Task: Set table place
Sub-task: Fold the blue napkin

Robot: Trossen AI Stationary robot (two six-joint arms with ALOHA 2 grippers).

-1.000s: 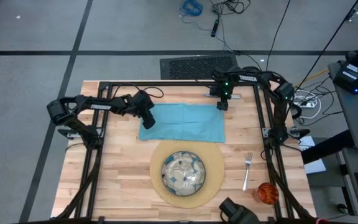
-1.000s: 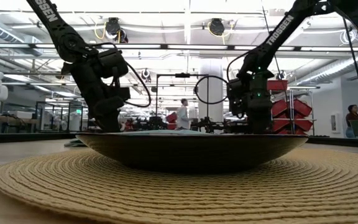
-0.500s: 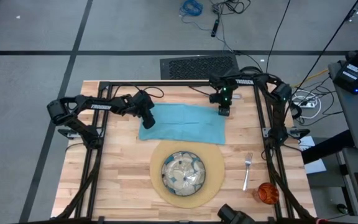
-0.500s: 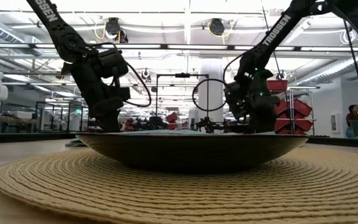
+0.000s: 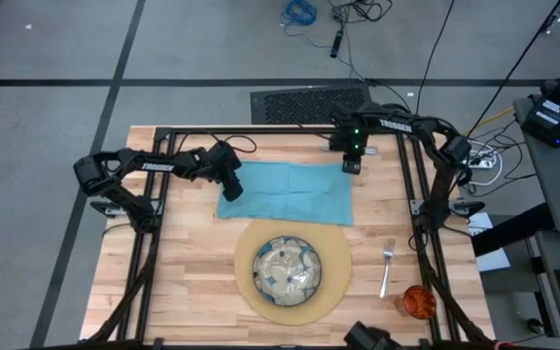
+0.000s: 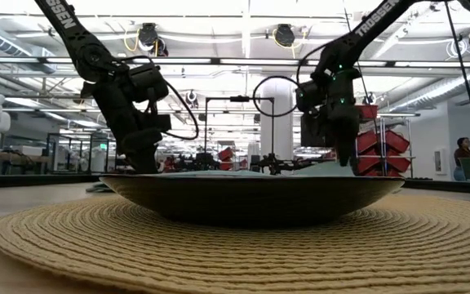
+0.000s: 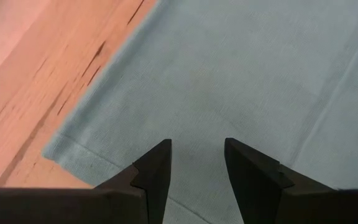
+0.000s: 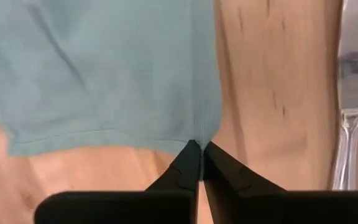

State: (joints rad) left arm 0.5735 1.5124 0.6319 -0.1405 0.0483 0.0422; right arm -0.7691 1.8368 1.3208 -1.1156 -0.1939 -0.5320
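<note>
The teal napkin lies spread on the table behind the round tan placemat, which carries the green-patterned plate. My right gripper is shut on the napkin's far right corner. My left gripper stands open over the napkin's near left corner, one finger to each side of a bare patch of cloth. A silver fork and the orange cup sit right of the placemat. A silver knife lies on the wood beside the held corner. My right gripper pinches the napkin's far right corner between its two fingers, which come from above and point steeply down. That corner is raised off the wood and the cloth falls away from it toward the table. My left gripper's fingertips are at the cloth; whether they touch it I cannot tell.
Bare wood lies left of the placemat and along the near left edge. Black frame rails run along both sides of the table. Beyond the far edge are a floor mat and cables.
My right gripper has risen at the napkin's far right corner, taking that corner up with it. The remainder of the napkin has stayed flat.
</note>
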